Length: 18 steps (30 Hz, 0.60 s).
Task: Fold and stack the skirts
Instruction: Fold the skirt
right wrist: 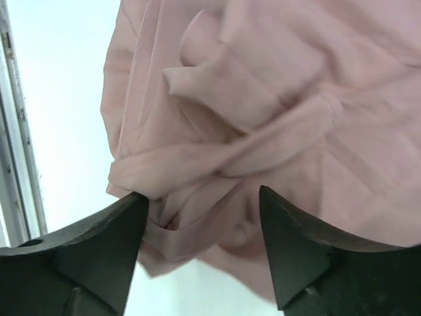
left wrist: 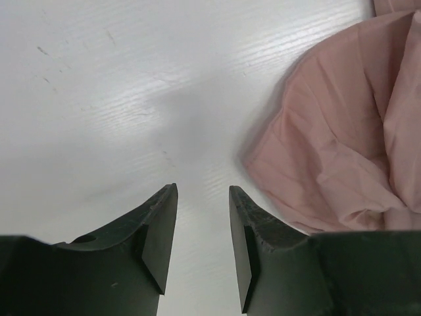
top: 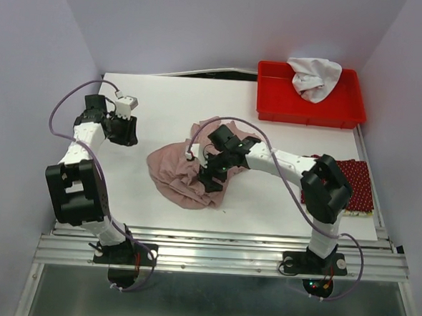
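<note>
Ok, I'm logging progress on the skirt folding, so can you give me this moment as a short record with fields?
pink skirt: crumpled in the middle of the table, not folded
dotted red skirt: lying flat at the table's right edge, partly behind the right arm
right claw: open, down at the pink skirt, cloth between its fingers
left claw: open, empty, over bare table beside the pink skirt
red tray: far right corner, white cloth inside
stack: none yet

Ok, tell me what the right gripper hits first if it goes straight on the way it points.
The pink skirt, bunched right below the right gripper; its folds sit between the open jaws, so contact looks almost immediate.
</note>
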Motion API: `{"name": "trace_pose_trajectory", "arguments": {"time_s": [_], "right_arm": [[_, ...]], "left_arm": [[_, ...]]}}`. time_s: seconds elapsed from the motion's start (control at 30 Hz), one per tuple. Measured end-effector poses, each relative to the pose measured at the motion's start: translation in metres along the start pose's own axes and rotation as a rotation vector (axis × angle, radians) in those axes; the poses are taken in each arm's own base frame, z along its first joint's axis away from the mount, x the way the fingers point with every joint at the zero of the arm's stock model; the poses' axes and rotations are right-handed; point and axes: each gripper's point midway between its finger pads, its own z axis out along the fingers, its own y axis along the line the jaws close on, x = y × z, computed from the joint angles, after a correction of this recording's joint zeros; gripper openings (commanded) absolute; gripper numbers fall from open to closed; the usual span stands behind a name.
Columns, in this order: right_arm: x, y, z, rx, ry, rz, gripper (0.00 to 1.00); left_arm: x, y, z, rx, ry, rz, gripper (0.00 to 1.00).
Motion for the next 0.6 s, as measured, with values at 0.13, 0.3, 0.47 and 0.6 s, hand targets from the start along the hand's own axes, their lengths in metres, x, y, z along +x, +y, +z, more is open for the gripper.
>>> {"name": "trace_pose_trajectory", "arguments": {"time_s": [0.13,0.3,0.47,0.6], "right_arm": [[-0.027,-0.011,-0.046,0.1,-0.064,-0.066,0.8],[-0.076,-0.024,-0.1,0.26,-0.165,-0.096,0.73],[-0.115,-0.025,-0.124,0.294,-0.265,0.061,0.54],[-0.138,-0.007,-0.1,0.206,-0.302,0.188,0.48]], "left_arm": [[0.01,-0.022,-0.006,0.038,-0.005,0.023,0.49],[0.02,-0.053,-0.003,0.084,0.0,0.052,0.49],[0.026,-0.069,0.006,0.113,0.016,0.023,0.49],[0.029,-0.069,0.016,0.125,0.033,-0.026,0.49]]}}
